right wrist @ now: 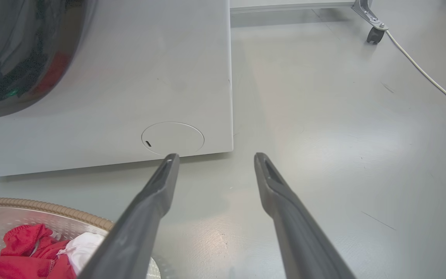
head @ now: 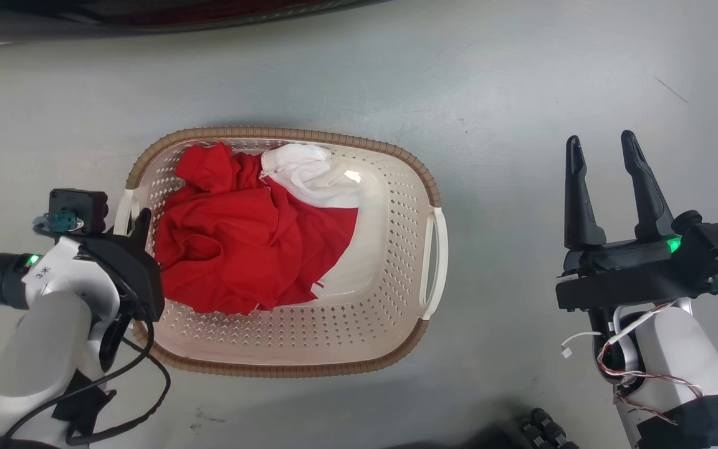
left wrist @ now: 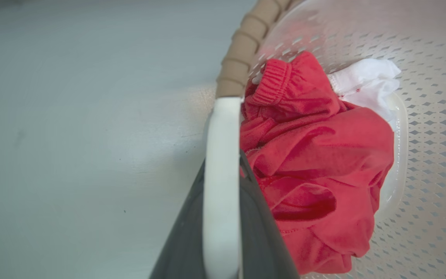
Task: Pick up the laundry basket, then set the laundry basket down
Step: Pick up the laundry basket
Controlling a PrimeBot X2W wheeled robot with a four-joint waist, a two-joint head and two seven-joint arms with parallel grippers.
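Clamping the left hand (head: pixel 141 219) onto the nearest white handle (left wrist: pixel 221 147) of the laundry basket (head: pixel 284 133), pressing one dark finger against each side of the bar and pointing the tips along its run. Meeting the basket right at this grip, with the tub opening off the hand's inner side and the long axis stretching straight away from the fingers toward the other arm. Passing, just beyond the fingers inside the tub, a crumpled red garment (head: pixel 240 249), then a white cloth (head: pixel 309 174) past it. Seeming to be resting level on the grey floor (head: pixel 521 81), going by the even rim. Reaching the opposite handle (head: pixel 439 262) at the far end, bare. Holding the right hand (head: pixel 601 138) well apart beyond that handle, released, fingers spread, aiming past the basket toward the washing machine (right wrist: pixel 130 77). Probably calling for a one-sided lift from the left grip, risking the far end sagging.
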